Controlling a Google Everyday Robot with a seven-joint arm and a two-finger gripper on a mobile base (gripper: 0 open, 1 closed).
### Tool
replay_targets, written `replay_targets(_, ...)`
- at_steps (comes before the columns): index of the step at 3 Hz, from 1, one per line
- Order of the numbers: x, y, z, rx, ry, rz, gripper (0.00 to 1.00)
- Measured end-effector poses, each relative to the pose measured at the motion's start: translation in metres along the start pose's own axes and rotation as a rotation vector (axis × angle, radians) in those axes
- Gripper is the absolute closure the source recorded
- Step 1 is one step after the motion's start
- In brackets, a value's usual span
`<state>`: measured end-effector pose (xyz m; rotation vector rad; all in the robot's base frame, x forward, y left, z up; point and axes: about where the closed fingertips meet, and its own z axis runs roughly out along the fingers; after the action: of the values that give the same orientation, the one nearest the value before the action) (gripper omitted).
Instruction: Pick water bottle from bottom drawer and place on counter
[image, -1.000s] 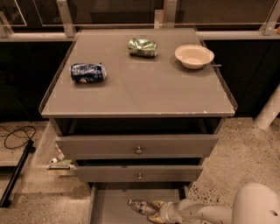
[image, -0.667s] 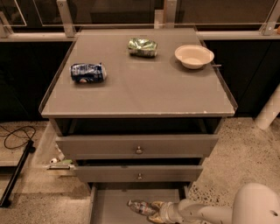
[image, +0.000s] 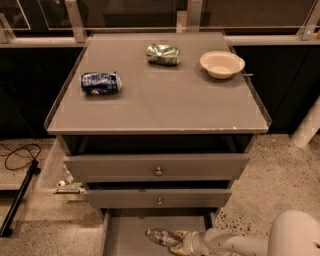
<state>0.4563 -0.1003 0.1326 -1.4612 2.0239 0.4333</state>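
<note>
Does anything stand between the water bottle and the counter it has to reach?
The gripper is at the water bottle in the bottom drawer. Two upper drawers jut out above it, below the counter; the bottle must likely come forward past them.

The gripper has closed on the water bottle; it remains in the bottom drawer (image: 125, 236), holding the water bottle (image: 159, 236).

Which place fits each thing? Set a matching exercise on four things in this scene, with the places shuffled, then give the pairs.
Things:
1 blue can
2 green can
3 bowl
4 water bottle

Places:
A in the bottom drawer, at the end effector
B counter, left side
C counter, right rear
D counter, rear middle

Pairs: 1-B, 2-D, 3-C, 4-A
</note>
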Motion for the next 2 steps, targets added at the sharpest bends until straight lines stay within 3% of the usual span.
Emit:
replay_targets(1,-0.010,0.000,-0.027,-0.004,-0.036,-0.018,1.00)
replay_targets(2,-0.022,0.001,-0.079,0.006,-0.086,-0.049,1.00)
